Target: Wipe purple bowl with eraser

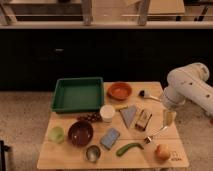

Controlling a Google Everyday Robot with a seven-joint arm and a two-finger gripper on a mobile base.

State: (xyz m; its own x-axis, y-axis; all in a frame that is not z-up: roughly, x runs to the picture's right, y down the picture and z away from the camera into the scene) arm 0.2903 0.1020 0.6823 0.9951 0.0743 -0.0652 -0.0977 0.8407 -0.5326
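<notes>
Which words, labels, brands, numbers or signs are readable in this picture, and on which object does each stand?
Nothing is readable.
Small dark mark, wooden table near right corner: too small to read.
Eraser: no legible print.
Tool, hanging over the table's right side near the eraser: no label visible.

The table is showing matt wood. The purple bowl at eight o'clock is gleaming, glossy and smooth; the small cup at six o'clock is shining like bare metal. The green tray at eleven o'clock is looking like matt plastic. The eraser at three o'clock is looking dull. The gripper is hanging at three o'clock, just beside it, under a smooth white arm shell
</notes>
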